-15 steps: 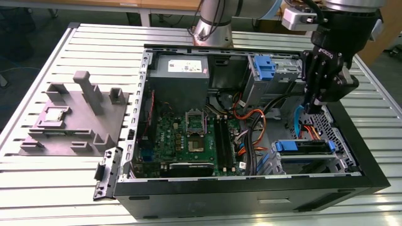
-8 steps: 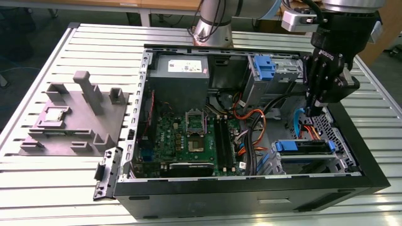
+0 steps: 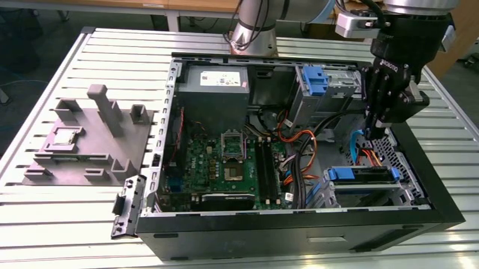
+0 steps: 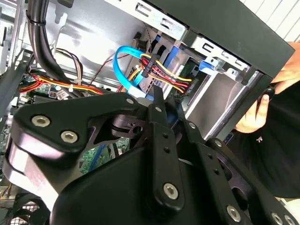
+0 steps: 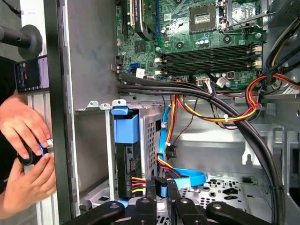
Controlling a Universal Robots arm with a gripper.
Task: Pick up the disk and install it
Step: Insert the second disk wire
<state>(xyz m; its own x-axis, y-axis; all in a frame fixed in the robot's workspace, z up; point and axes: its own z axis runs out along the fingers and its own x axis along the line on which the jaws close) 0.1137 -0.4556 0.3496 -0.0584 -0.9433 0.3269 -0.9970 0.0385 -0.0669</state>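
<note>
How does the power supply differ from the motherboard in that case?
The power supply is a grey box; the motherboard is a flat green board. The power supply bears a white sticker; the motherboard carries black slots and a socket. Both sit inside the open case.

Open computer case (image 3: pixel 299 230) on table (image 3: pixel 75 224) — fixture block (image 3: pixel 90 140) at exterior view's left, pincer (image 3: pixel 372 133) inside case.

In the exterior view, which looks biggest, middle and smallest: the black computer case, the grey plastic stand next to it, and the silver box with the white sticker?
1. The black computer case looks biggest by far.
2. The grey plastic stand on the exterior view's left looks middle-sized.
3. The silver box with the white sticker inside the case looks smallest.
</note>
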